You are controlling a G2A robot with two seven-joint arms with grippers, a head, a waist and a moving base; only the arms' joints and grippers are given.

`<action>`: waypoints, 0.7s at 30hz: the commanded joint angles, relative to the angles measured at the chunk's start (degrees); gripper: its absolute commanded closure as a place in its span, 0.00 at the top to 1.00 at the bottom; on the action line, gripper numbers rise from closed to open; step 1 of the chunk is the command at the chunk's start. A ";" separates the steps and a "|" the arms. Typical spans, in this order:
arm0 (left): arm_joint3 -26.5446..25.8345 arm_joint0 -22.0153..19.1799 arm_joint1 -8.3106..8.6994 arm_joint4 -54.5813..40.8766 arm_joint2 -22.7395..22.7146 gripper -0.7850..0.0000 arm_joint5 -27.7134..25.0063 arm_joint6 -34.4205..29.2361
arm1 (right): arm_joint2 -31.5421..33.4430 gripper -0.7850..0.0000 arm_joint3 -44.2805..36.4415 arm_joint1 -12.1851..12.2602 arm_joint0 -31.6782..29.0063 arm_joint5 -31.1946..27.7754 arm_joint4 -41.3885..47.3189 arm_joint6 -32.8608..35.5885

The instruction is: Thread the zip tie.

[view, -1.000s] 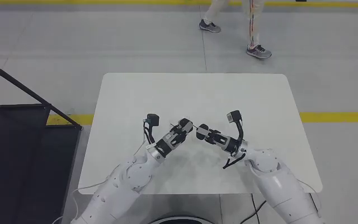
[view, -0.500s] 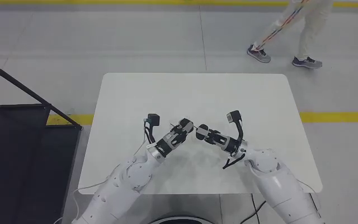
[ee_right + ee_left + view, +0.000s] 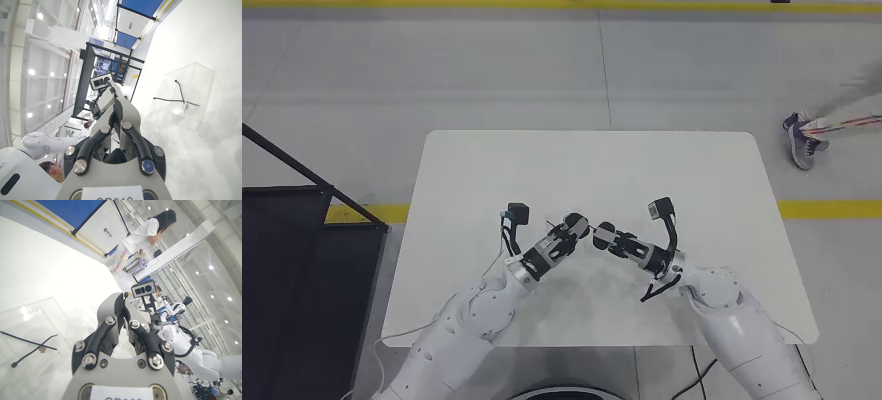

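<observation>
The left gripper (image 3: 581, 227) and the right gripper (image 3: 597, 234) meet tip to tip over the middle of the white table (image 3: 692, 170). In the top view the left arm comes in from about 7 o'clock and the right arm from about 4 o'clock. Seen from the table's middle, the left fingertips sit just on the 9 o'clock side and the right fingertips just on the 3 o'clock side.

The left gripper's fingers are pressed together on the black zip tie (image 3: 125, 294). A short black end of it pokes out past the fingertips, towards the right gripper. The right gripper's pads are also pressed together, held up above the table. From these views I cannot tell whether the tie reaches in between them, or whether the two grippers touch.

A clear tray (image 3: 195, 63) stands on the table near the grippers and apart from both. Two spare ties (image 3: 28, 340), also black, lie flat in it, crossed over each other.

Off the table at about 9 o'clock stands a dark rack (image 3: 302, 270). A yellow floor line (image 3: 832, 208) runs behind the table from 9 to 3 o'clock.
</observation>
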 commanded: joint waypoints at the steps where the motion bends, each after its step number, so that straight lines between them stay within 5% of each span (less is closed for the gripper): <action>1: 0.10 -0.03 -0.09 -0.05 -0.09 0.00 -0.02 -0.31 | 0.07 0.00 -0.03 -0.03 -0.02 0.03 -0.15 0.11; 3: 0.21 -0.02 -0.18 -0.25 -0.16 0.14 -0.04 -0.58 | 0.13 0.00 -0.06 -0.06 -0.05 0.07 -0.19 0.14; 14: 0.68 -0.16 -0.66 -0.55 -0.55 0.28 -0.22 -1.76 | 0.41 0.00 -0.02 -0.29 -0.10 0.10 -0.29 0.09; 21: 0.77 -0.15 -0.93 -0.01 -0.79 0.11 -0.52 -1.94 | 0.70 0.00 0.00 -0.40 -0.29 -0.07 -0.31 0.01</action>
